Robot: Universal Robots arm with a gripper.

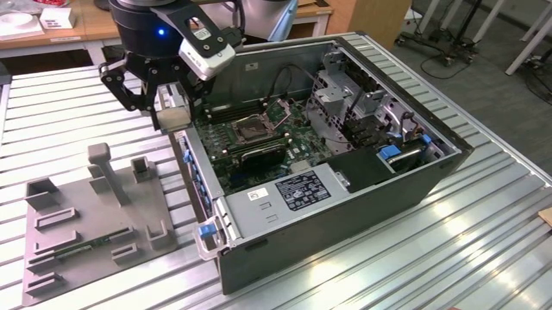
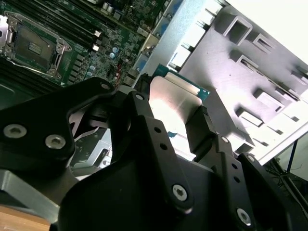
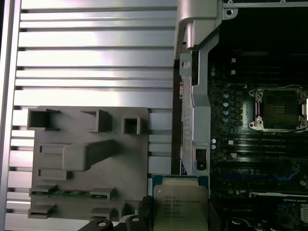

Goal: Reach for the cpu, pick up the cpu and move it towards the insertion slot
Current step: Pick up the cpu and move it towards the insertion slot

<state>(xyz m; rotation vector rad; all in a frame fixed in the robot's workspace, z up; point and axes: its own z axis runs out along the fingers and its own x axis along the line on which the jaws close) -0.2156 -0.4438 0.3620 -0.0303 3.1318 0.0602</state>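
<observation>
With the pickup done, the gripper [image 1: 172,113] holds the cpu [image 3: 180,208] clamped between its fingers above the computer case's [image 1: 345,213] side wall (off the grey fixture tray [image 1: 77,239]), well short of the insertion slot [image 1: 252,129].

Silvery cpu [image 3: 181,206] held aloft over case edge, apart from dark-centred insertion slot [image 3: 280,109].
</observation>
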